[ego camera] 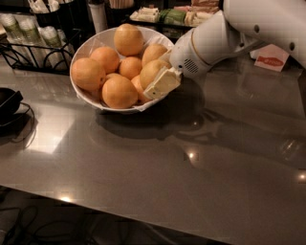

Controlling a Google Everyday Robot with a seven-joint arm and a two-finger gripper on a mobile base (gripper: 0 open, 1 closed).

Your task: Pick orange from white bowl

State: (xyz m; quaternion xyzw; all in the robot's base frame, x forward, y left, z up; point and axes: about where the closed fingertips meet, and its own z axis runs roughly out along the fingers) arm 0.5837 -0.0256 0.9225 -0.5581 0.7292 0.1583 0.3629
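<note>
The white bowl (90,98) stands on the grey table at the back left and holds several oranges. A large yellowish orange (151,70) lies at the bowl's right side, next to another one (128,39) on top of the pile. Deeper-orange fruits (118,92) fill the front and left. My gripper (159,80) reaches in over the bowl's right rim from the right, its cream tip against the lower right side of the yellowish orange. The far side of that orange is hidden behind the gripper and the white arm (215,43).
A black wire rack with cups (28,43) stands left of the bowl. A black object with a cable (7,103) lies at the left edge. A red-and-white card (271,58) lies at the right. Packets (167,14) sit behind the bowl. The table's front edge runs along the bottom.
</note>
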